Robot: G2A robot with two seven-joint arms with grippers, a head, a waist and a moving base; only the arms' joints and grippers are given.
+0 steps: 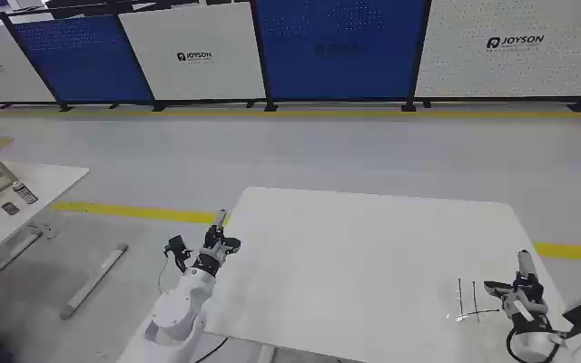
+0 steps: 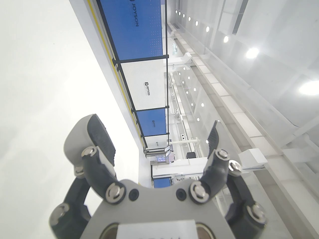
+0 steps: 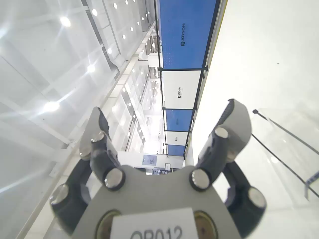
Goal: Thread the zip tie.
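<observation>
Bearing zip ties (image 1: 475, 301), white table (image 1: 363, 254) before panels (image 1: 340, 50)

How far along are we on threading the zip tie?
Done: nothing; the zip ties lie straight and loose on the table, none looped. In hand: nothing; left gripper and right gripper are both open and empty. To do: grasp a tie and thread its tail through its head.

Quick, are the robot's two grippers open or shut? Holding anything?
Left gripper: open, holding nothing.
Right gripper: open, holding nothing.
</observation>
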